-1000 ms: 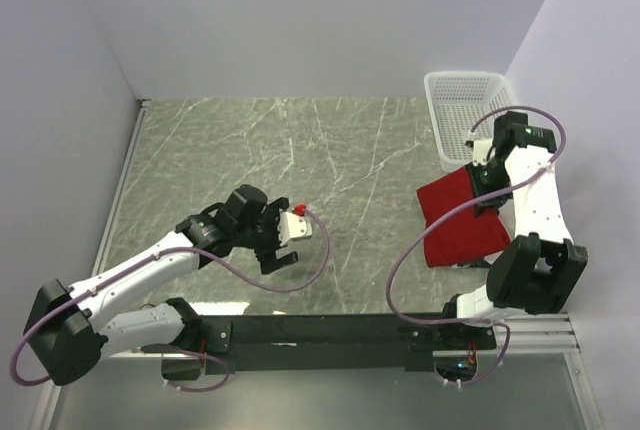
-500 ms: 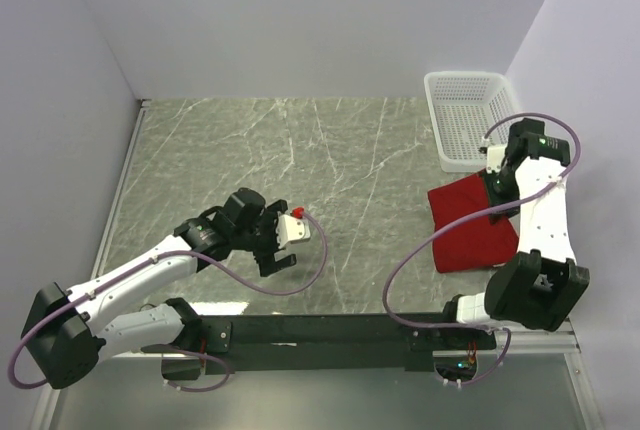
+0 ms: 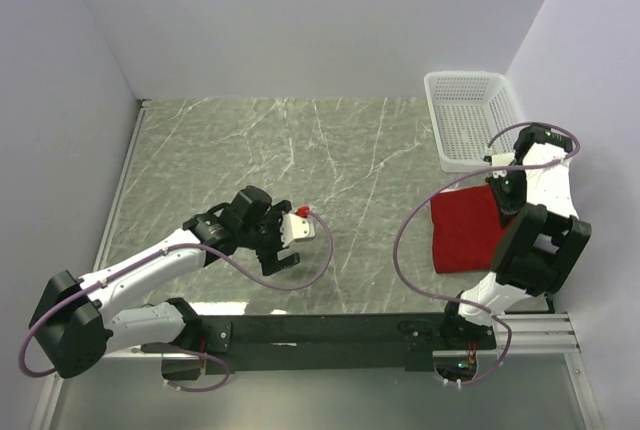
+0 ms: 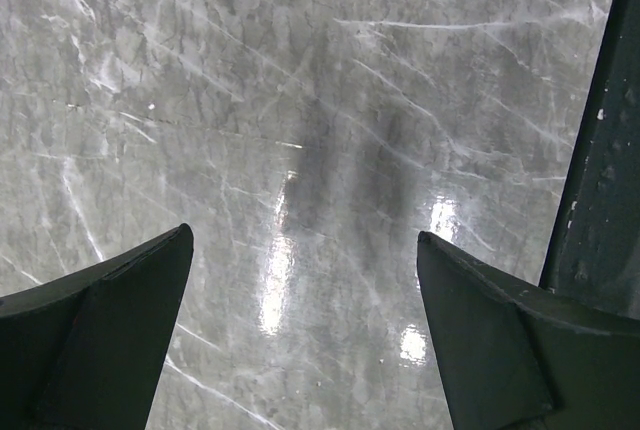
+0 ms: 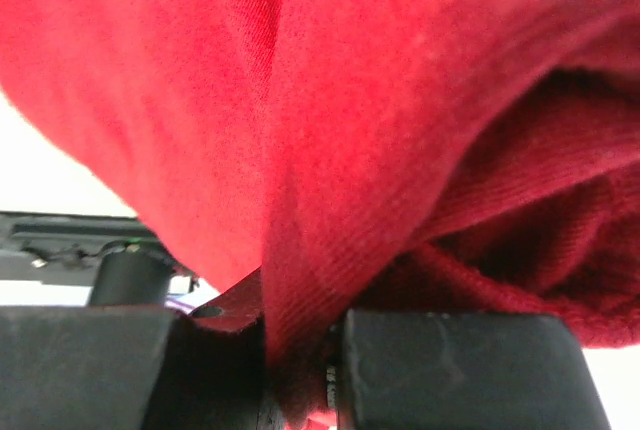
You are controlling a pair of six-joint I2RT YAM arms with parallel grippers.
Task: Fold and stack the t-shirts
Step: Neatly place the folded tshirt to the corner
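Bright red soft-fabric t-shirt (image 3: pixel 462 235) lies folded in a square on the grey marble table (image 3: pixel 300 150) near its right edge, just below the white plastic mesh basket (image 3: pixel 466 76); nothing shows inside the basket. Right gripper (image 3: pixel 498 195) sits at the shirt's far-right corner, left gripper (image 3: pixel 283 246) well apart.

Left wrist: fingers spread wide, nothing held, bare marble below.

Right wrist: jaws clamped on a thin fold of red cloth.

Risk: the small pinch slips, or a one-handed pull drags the shirt crooked.

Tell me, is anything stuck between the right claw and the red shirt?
No, nothing is in between. The right claw is already shut tight on a fold of the red shirt, so the cloth sits right inside its grip.
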